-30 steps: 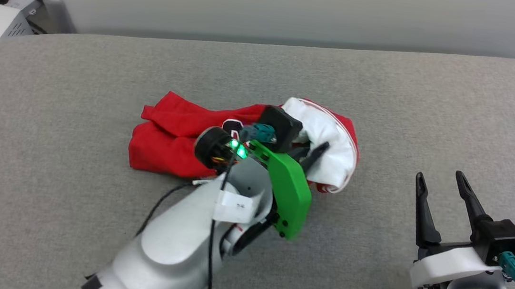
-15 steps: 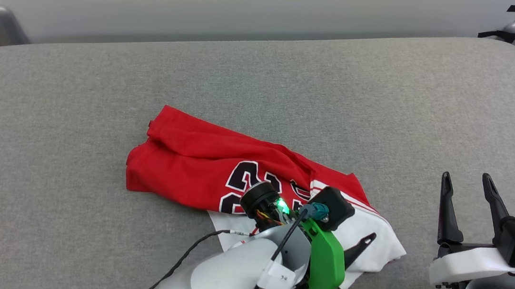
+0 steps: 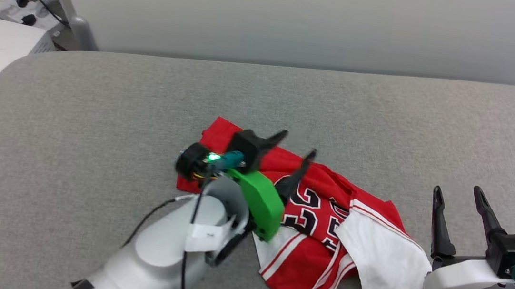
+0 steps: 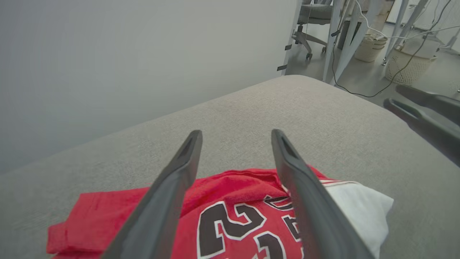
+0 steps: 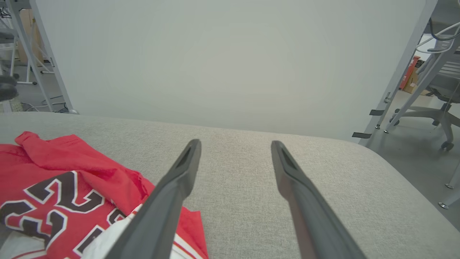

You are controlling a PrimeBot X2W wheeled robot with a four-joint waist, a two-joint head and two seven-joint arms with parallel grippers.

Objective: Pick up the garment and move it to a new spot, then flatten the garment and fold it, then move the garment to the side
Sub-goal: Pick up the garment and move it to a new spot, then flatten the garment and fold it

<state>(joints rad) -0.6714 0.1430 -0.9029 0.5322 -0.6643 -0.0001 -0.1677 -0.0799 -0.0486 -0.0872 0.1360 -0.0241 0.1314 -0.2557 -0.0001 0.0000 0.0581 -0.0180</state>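
Garment lies rumpled at mid-table, number side up. Its long axis runs from far left to near right, with a red corner at the far-left end and the white sleeve at the near-right end.

Your left pincer hangs over the far-left half, fingers wide, nothing between them. Your right pincer stands wide and empty just right of the sleeve, not touching it. So each arm has its own end: left is nearer the red corner, right nearer the sleeve.

Room: bare table lies left, far and far right of the garment. The near edge is out of view, so you'd best spread toward the far side.
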